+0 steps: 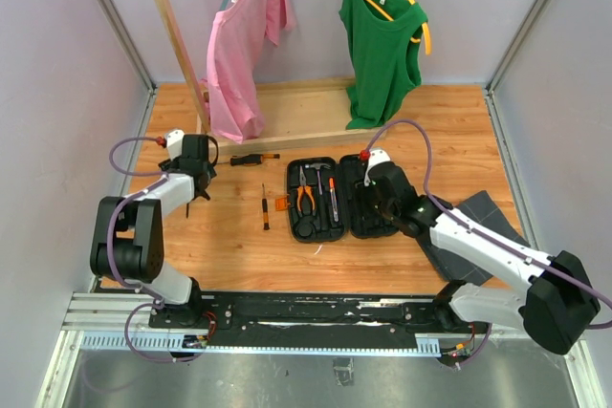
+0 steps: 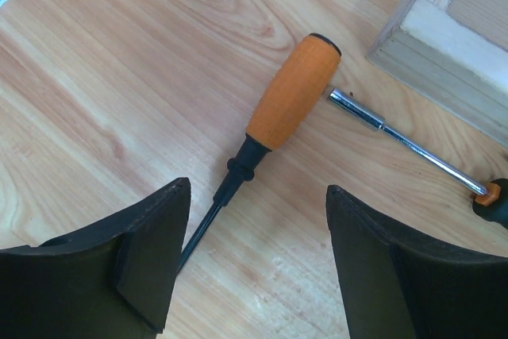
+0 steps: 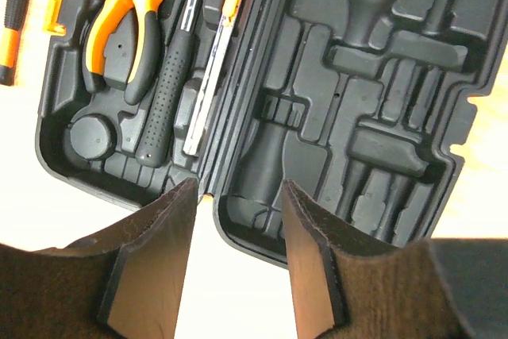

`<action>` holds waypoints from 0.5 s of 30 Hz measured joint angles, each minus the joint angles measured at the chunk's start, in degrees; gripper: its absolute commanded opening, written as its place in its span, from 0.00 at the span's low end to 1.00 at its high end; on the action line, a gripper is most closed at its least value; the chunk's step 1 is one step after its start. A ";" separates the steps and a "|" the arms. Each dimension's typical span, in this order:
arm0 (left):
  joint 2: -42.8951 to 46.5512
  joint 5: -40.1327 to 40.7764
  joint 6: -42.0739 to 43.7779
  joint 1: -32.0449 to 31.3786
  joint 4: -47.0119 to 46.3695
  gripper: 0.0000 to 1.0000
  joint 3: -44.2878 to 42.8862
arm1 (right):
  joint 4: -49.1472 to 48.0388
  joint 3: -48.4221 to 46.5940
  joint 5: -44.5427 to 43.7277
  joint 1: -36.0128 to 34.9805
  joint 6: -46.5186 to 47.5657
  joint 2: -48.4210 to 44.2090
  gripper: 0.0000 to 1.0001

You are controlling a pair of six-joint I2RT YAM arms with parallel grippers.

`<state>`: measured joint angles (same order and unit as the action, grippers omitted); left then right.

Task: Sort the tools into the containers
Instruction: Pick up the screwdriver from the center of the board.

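Left wrist view, my left gripper (image 2: 255,196) spread wide over a screwdriver (image 2: 292,94), my right gripper (image 3: 238,188) part open over the case (image 3: 381,117)

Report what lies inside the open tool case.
Left half: orange-handled pliers, black-handled hammer, slim orange-ended tool. Right half: visible slots empty. The right gripper, jaws open, hides the near edge.

The bench (image 1: 229,255) was a light wood-grain top, boxed in by plain pale lilac walls (image 1: 57,64) with metal corner posts (image 1: 114,21). At the back stood a wooden clothes rack (image 1: 172,26) with 2 garments on hangers, a pink shirt (image 1: 244,40) and a green tank top (image 1: 381,45). Lighting was bright and even, shadows soft. Grey sheet metal (image 1: 287,379) ran along the near edge.
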<state>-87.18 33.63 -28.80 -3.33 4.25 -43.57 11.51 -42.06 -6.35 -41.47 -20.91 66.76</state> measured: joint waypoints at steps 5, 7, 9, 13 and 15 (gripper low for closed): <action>-1.40 -2.23 4.31 1.40 -2.86 0.73 -0.07 | 0.98 0.00 -0.59 1.46 0.46 -1.38 0.49; -2.47 -3.65 5.90 2.12 -3.76 0.72 -0.37 | 1.27 0.00 -0.59 2.58 0.70 -2.05 0.49; -3.87 -4.83 7.15 2.56 -4.22 0.71 -0.96 | 1.60 0.00 -0.39 3.65 1.05 -2.54 0.49; -7.74 -6.99 9.57 2.95 -4.63 0.70 -3.06 | 2.64 0.00 0.46 4.48 1.75 -2.75 0.49; -9.38 -7.98 10.40 3.02 -4.68 0.69 -3.98 | 3.26 0.00 0.74 4.85 1.97 -2.82 0.49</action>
<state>-96.55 25.65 -18.39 -0.32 -0.43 -47.55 14.76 -42.06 -5.61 -36.62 -18.94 63.94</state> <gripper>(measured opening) 0.701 0.492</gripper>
